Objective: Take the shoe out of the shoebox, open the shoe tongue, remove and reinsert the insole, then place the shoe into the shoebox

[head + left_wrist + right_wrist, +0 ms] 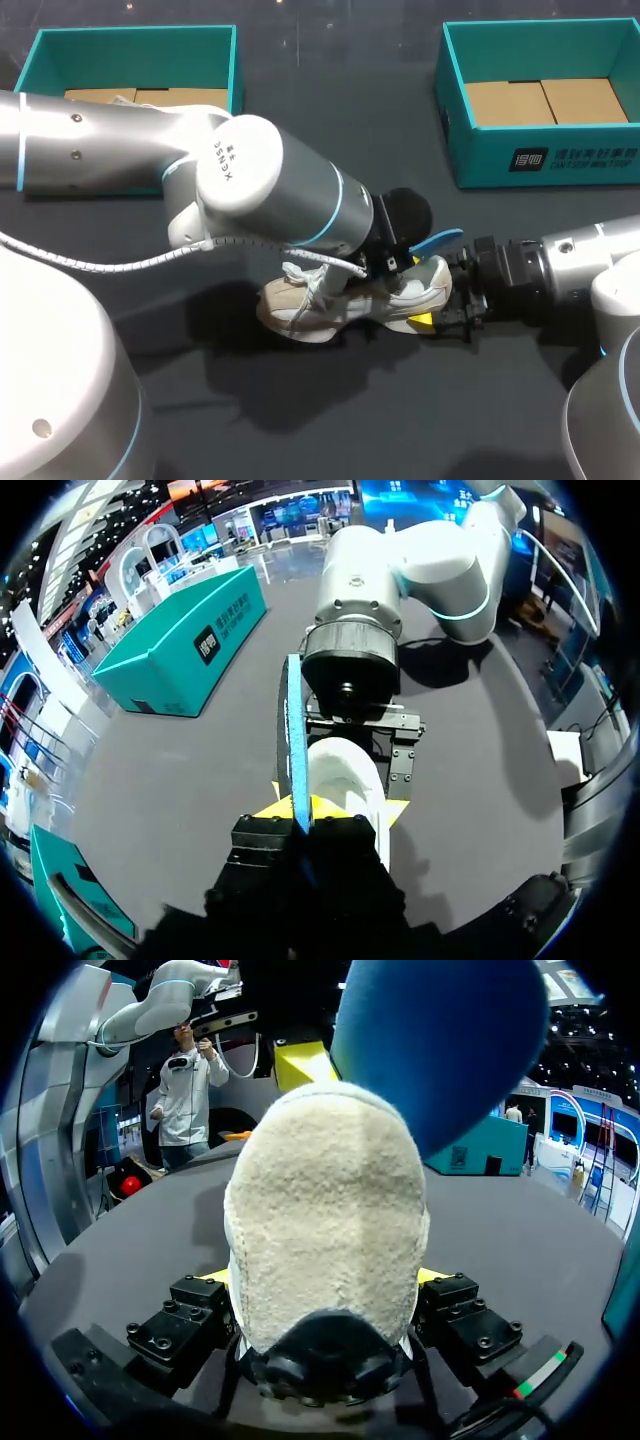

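Left gripper: fingers pressed together on one end of the blue insole, which is held on edge. The free end runs straight ahead of the fingers, toward the right gripper.

Right gripper: clamped on the heel of the shoe, one finger on each side, pads touching the fleecy heel. The sole is down on the table.

Shoe position: directly under the left gripper and directly ahead of the right one, between the two. The toe points away from the right gripper. The shoe's long axis lies roughly in line with the insole's, with the insole above the heel and clear of the collar.

Judgement: this is the insole step, with the insole outside the shoe. Only the left gripper can feed it, while the right holds the shoe steady. The free end overhangs the heel, so it has to come back and tip down into the opening toward the toe.

A teal shoebox stands well apart, beside the right gripper.
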You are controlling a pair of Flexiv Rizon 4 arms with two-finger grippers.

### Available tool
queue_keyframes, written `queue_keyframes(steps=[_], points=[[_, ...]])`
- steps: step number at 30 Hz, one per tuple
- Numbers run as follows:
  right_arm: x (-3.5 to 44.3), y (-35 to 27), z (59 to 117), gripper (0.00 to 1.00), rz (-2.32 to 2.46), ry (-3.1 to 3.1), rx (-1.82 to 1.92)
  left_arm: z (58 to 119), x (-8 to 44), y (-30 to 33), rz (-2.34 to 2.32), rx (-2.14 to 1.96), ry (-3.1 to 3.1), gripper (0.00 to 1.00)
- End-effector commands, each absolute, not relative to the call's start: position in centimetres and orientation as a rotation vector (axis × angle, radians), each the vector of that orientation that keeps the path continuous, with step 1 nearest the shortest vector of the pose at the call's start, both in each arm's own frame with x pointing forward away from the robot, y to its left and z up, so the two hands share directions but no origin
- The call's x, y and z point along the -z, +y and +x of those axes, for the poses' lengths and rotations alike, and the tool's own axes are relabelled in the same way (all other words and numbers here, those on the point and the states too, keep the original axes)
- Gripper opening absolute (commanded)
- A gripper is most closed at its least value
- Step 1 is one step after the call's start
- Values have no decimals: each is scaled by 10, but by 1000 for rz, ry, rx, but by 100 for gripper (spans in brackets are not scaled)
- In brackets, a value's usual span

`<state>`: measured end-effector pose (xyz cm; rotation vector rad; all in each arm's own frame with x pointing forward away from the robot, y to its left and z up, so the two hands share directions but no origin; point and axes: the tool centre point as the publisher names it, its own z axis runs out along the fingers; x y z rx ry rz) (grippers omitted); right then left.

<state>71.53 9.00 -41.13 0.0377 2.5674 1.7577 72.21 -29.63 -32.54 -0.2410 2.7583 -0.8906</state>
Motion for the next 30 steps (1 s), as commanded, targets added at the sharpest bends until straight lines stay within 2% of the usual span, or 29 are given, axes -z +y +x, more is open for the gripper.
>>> queue_keyframes(steps=[1,3,14,20,21,23,30], points=[[413,89,716,0,39,2572,-1752,721,328,-296,-239,889,2759,29],[413,89,716,0,39,2572,-1752,720,331,-296,-237,884,2764,34],[413,89,716,0,39,2572,-1752,718,339,-294,-225,871,2777,35],[413,89,716,0,39,2572,-1752,721,344,-298,-222,848,2784,24],[413,89,716,0,39,2572,-1752,721,345,-298,-223,846,2786,20],[413,89,716,0,39,2572,-1752,722,345,-298,-230,844,2791,2],[413,89,716,0,39,2572,-1752,724,336,-296,-250,882,2829,0]])
